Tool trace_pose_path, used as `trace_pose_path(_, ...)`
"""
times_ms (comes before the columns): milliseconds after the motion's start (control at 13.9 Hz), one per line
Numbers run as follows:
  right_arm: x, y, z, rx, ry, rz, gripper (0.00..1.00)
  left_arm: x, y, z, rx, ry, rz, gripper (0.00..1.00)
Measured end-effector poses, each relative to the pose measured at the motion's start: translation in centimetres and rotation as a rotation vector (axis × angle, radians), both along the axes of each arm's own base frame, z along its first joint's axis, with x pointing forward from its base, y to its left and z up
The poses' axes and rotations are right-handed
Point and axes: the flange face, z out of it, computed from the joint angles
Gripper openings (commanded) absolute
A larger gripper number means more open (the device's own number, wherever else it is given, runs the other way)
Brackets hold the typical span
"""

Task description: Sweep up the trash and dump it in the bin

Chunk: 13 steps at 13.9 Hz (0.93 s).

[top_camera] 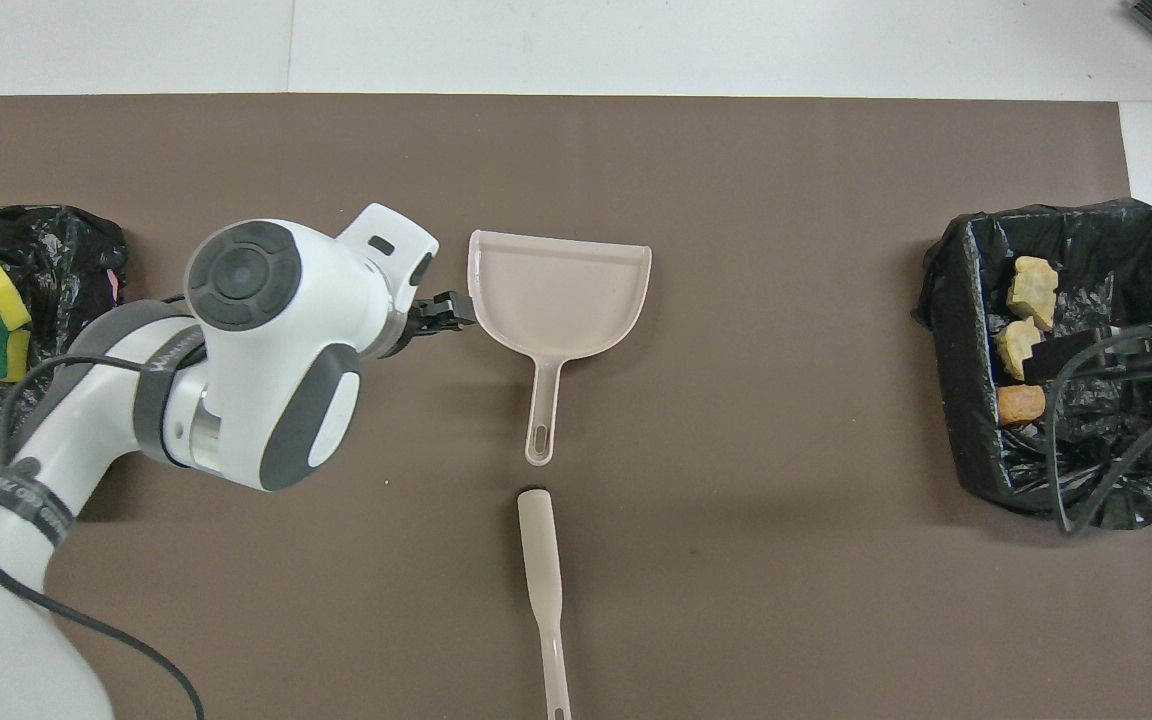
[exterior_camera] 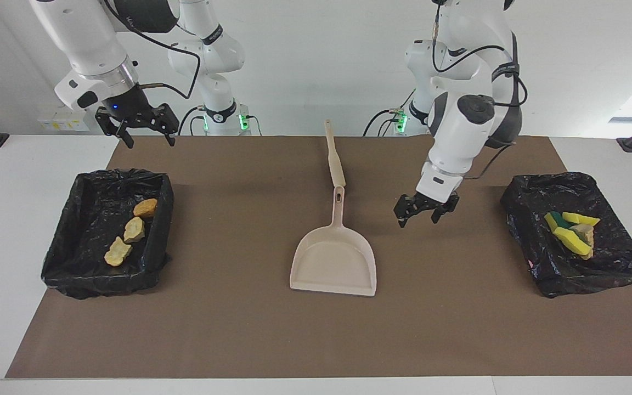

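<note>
Both arms have glossy white rounded shells with dark grey joint caps and black bands carrying small white lettering. Black cables run loose along the links. Right arm (exterior_camera: 94, 52): bare metal wrist ring, black gripper below it. Green lights at both bases. Left arm (top_camera: 266, 350): round grey cap with concentric rings.

left arm hides most of its gripper (top_camera: 441, 318) overhead | sponge bin (top_camera: 46, 250) cut by frame edge

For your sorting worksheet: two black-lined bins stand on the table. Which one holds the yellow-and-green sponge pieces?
The bin at the left arm's end of the table holds the sponge pieces. The bin at the right arm's end holds only tan-orange lumps.
</note>
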Motion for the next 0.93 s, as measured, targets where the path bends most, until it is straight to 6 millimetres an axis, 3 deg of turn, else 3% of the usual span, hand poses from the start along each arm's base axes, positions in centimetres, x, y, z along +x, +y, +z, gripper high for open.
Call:
trace_pose_path(360,0.0,0.0,0.0,0.0,0.0,0.0,1.0,-0.8,10.0,3.8,0.029,0.061,-0.134,1.0)
trace_pose_path(575,0.0,0.0,0.0,0.0,0.0,0.0,1.0,-1.8,14.5,6.0,0.032,0.064,-0.183,1.0)
trace_pose_path(791,0.0,0.0,0.0,0.0,0.0,0.0,1.0,-3.4,16.9,10.3,0.029,0.047,-0.187,1.0)
trace_pose_path(935,0.0,0.0,0.0,0.0,0.0,0.0,1.0,-4.3,17.0,14.8,0.027,0.037,-0.195,1.0)
